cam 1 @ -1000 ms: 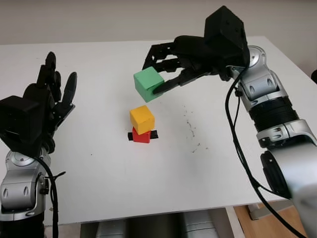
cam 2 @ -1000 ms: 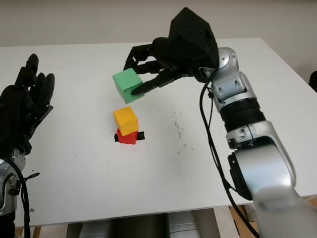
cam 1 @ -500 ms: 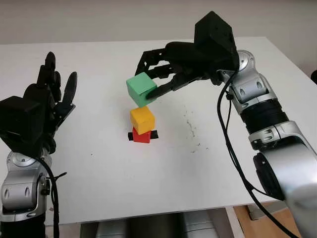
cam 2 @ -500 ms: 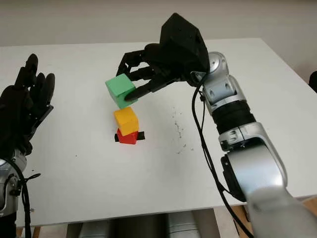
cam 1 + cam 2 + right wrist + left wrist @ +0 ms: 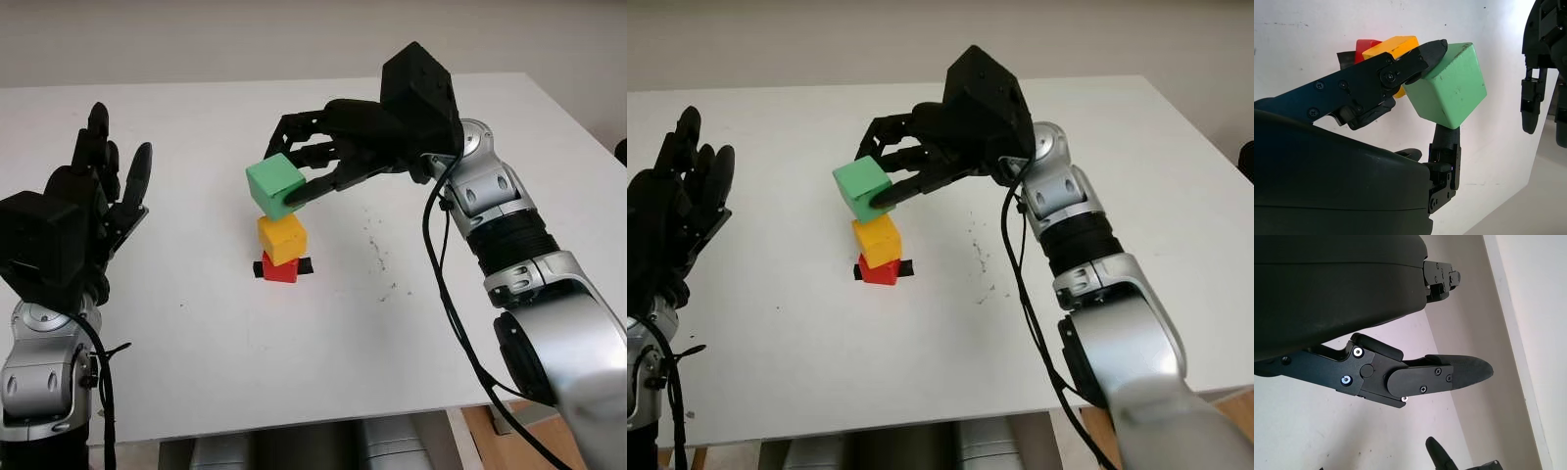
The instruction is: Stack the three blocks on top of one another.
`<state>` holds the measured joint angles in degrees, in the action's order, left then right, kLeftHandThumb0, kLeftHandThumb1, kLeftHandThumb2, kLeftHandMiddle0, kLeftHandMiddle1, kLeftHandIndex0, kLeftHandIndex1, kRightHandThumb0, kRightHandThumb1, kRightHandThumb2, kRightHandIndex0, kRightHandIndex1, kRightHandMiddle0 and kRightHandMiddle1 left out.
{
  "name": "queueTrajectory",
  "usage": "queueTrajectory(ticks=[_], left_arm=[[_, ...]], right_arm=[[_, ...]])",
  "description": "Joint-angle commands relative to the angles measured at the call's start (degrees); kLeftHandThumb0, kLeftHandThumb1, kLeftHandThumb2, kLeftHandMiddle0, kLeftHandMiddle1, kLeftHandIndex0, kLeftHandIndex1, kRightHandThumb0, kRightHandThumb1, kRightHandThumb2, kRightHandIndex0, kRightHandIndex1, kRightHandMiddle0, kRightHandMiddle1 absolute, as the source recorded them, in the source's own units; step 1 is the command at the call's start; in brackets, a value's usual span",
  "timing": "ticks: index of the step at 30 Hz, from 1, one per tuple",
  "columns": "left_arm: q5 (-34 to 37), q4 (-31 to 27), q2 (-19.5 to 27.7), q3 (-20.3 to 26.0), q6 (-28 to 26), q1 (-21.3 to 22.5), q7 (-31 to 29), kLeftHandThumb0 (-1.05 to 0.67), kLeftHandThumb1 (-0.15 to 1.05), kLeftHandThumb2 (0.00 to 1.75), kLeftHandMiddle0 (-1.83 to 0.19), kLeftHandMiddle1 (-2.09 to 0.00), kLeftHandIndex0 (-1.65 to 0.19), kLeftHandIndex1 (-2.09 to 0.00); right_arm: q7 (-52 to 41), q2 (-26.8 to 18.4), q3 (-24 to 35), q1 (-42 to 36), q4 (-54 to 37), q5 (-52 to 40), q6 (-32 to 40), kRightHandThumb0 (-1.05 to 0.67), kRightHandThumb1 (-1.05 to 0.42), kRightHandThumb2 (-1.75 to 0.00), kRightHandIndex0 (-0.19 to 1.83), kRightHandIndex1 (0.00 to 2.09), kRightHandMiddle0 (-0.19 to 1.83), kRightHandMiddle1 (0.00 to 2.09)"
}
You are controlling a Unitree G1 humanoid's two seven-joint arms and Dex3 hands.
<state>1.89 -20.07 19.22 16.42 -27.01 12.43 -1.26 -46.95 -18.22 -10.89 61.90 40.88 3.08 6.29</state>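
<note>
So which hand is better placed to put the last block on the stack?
The right hand: it holds the green block above the yellow block; the left hand is open, far aside.

Near the middle of the table (image 5: 245,343), one block (image 5: 282,239) sits on top of another block (image 5: 281,269), which rests on a small flat mark (image 5: 306,265) on the tabletop. Directly above this pair, the third block (image 5: 275,186) hangs tilted in the right hand (image 5: 323,166), just over the upper block; whether they touch cannot be told. The right arm reaches in from the right side. The left hand (image 5: 83,211) is open, raised well apart at the table's left edge.
</note>
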Motion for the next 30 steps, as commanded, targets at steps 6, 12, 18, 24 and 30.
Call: queueTrajectory(ticks=[6, 12, 18, 24, 30], left_arm=[[-0.2, -1.0, 0.0, 0.2, 0.1, -0.6, 0.0, -0.72, 1.05, 0.48, 0.06, -0.05, 0.07, -0.05], [0.3, -1.2, -0.4, 0.5, -0.1, -0.6, 0.2, -0.73, 1.05, 0.46, 0.07, -0.05, 0.07, -0.05], [0.2, -1.2, -0.1, 0.4, 0.0, -0.8, -0.1, -0.72, 1.05, 0.47, 0.07, -0.05, 0.08, -0.05], [0.1, -1.2, 0.0, 0.3, 0.1, -0.9, -0.3, -0.72, 1.05, 0.48, 0.07, -0.05, 0.08, -0.05], [0.1, -1.3, 0.0, 0.5, 0.2, -1.0, -0.5, -0.73, 1.05, 0.48, 0.07, -0.06, 0.08, -0.05]], right_arm=[[0.2, 0.3, 0.5, -0.5, 1.1, -0.1, -2.0, -0.44, -0.95, -0.06, 0.29, 0.14, 0.39, 1.67], [-0.6, 0.7, 0.6, -0.6, 3.3, -0.5, -4.1, -0.43, -0.95, -0.06, 0.3, 0.14, 0.36, 1.68], [-1.0, 1.1, 0.5, -0.7, 5.1, -0.3, -5.8, -0.46, -0.95, -0.05, 0.3, 0.14, 0.34, 1.7], [-0.8, 1.6, 0.5, -0.7, 5.9, -0.2, -5.1, -0.48, -0.94, -0.05, 0.29, 0.13, 0.37, 1.69], [0.0, 2.1, 0.4, -0.6, 6.6, 0.1, -4.1, -0.5, -0.94, -0.05, 0.29, 0.12, 0.39, 1.66]])
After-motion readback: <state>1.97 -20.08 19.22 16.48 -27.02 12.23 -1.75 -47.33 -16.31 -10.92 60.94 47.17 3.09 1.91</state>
